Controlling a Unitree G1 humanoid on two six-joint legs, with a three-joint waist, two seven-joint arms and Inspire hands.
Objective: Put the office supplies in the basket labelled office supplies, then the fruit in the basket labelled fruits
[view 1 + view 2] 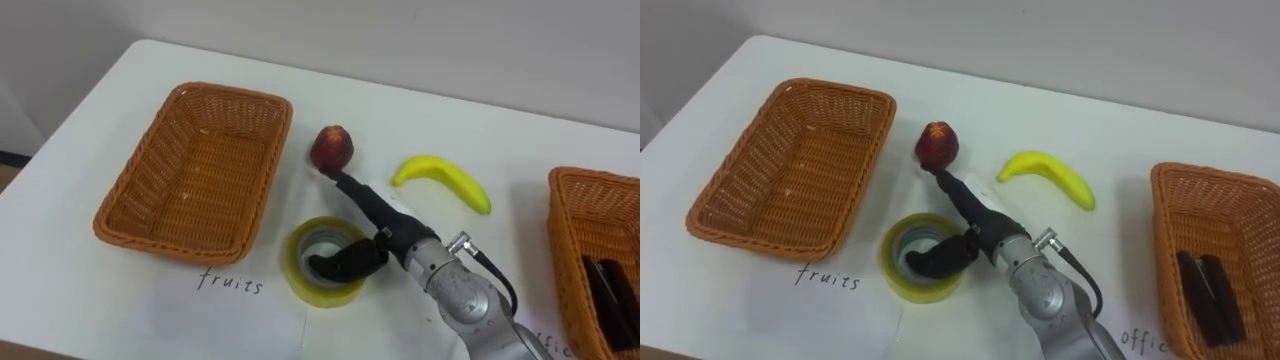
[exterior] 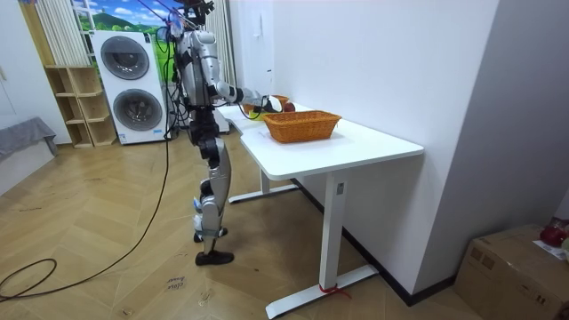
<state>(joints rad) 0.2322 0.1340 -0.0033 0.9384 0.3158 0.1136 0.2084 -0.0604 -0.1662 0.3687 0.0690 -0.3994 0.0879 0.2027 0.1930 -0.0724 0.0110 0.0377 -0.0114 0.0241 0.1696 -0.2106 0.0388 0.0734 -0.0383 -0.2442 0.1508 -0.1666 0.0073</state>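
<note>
Left eye view: white table (image 1: 520, 150) w/ two wicker baskets, one at each side. Left basket (image 1: 140, 170) sits on robot's left w/ nothing in it; a paper sheet (image 1: 230, 300) w/ handwriting lies at its near edge. Right basket (image 1: 575, 250) is at far right, cut by the frame edge, w/ a couple of dark oblong items (image 1: 605, 290) lying inside; can't tell what they are. Btwn the baskets: a red fruit (image 1: 331, 147) just beside the left basket's far right corner, a banana (image 1: 445, 180) to the fruit's right & apart from it, and a yellow-green tape roll (image 1: 320, 293) lying flat, nearer the robot, close to the left basket's near right corner. Right hand (image 1: 385, 235) comes in from lower right, spread wide: fingers (image 1: 355, 195) straight, pointing at the red fruit, tips touching or almost touching its near side; thumb (image 1: 335, 265) splayed off to the left, lying over the tape roll's hole. Roll's far right rim sits in the gap btwn thumb & fingers, but nothing is clasped. All 3 loose items are on the tabletop, outside both baskets. Room view: robot stands upright at the table's long side, one arm stretched out over the top, washing machines (image 2: 133, 84) behind it, cardboard box (image 2: 507, 267) on the floor at lower right.
</note>
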